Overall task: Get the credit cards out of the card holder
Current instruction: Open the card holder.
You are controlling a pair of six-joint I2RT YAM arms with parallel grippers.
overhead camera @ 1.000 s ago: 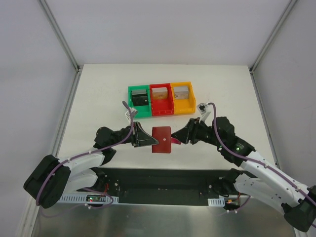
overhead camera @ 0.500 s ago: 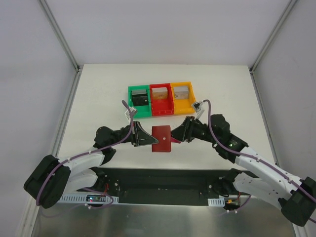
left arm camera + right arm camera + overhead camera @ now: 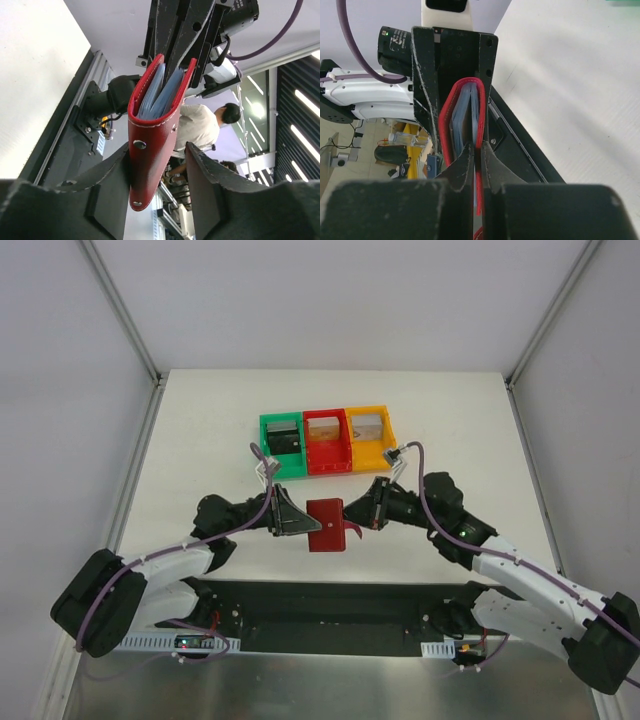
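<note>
The dark red card holder point(image 3: 328, 524) hangs upright above the table between my two grippers. My right gripper point(image 3: 358, 516) is shut on one leaf of it at its open edge; in the right wrist view the red leaf point(image 3: 480, 125) runs down between the closed fingertips of that gripper point(image 3: 476, 150). Pale blue-grey credit cards point(image 3: 462, 120) sit inside the fold. My left gripper point(image 3: 159, 152) is open around the folded end of the card holder point(image 3: 152, 145): one finger point(image 3: 107, 175) lies against it, the other point(image 3: 210, 185) stands apart. The card edges point(image 3: 155, 97) show in the gaping top.
Green point(image 3: 281, 445), red point(image 3: 327, 440) and orange point(image 3: 368, 435) bins stand in a row just behind the grippers, each with something inside. A dark base plate point(image 3: 330, 615) lies along the near table edge.
My right gripper moved left onto the card holder's open edge and shut on it. My left gripper, shut on the holder before, has opened. The holder has shifted slightly.
</note>
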